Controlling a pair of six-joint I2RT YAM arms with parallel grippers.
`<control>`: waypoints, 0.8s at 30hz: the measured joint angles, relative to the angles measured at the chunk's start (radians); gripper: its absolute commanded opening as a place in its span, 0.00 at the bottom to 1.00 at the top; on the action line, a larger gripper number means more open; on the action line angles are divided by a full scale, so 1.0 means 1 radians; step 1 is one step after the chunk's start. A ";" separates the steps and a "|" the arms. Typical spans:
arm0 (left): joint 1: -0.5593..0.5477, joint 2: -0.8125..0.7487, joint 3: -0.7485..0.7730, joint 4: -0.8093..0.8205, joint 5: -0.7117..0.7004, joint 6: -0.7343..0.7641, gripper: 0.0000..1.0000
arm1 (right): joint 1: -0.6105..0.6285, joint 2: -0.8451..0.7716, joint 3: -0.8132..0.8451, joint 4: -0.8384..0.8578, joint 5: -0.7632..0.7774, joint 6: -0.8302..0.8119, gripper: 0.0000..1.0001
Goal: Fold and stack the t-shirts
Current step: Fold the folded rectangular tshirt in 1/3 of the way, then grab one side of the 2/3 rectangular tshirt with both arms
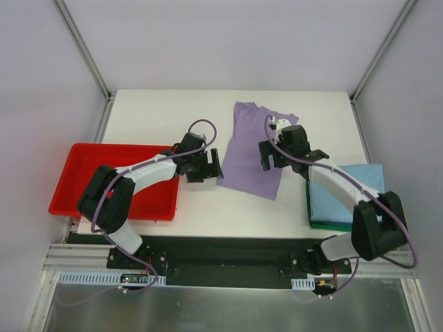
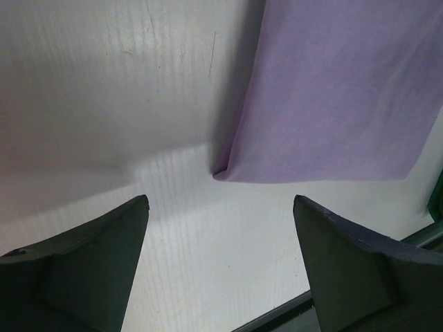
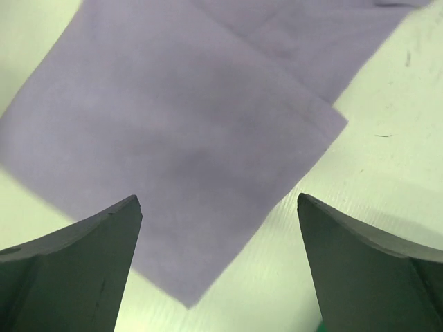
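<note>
A lavender t-shirt (image 1: 250,151) lies folded lengthwise in the middle of the table, flat, collar end at the far side. My left gripper (image 1: 208,166) hovers just left of its near-left corner (image 2: 225,173), open and empty. My right gripper (image 1: 275,158) hangs over the shirt's right edge (image 3: 208,159), open, nothing between its fingers. At the right, a folded light blue t-shirt (image 1: 346,197) rests on a dark green t-shirt (image 1: 332,225), of which only the near and left edges show; the right arm crosses over both.
A red plastic tray (image 1: 76,181) sits at the table's left edge, partly under the left arm. White walls with metal posts close in the far side and both sides. The black mounting rail (image 1: 228,252) runs along the near edge.
</note>
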 measured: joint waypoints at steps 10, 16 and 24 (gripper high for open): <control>-0.018 0.152 0.076 0.016 0.029 -0.042 0.64 | 0.224 -0.158 -0.134 -0.149 0.046 -0.311 0.96; -0.034 0.195 0.104 0.037 0.036 -0.061 0.43 | 0.346 -0.065 -0.137 -0.209 0.164 -0.331 0.87; -0.039 0.251 0.135 0.050 0.031 -0.077 0.04 | 0.367 0.054 -0.133 -0.243 0.253 -0.333 0.75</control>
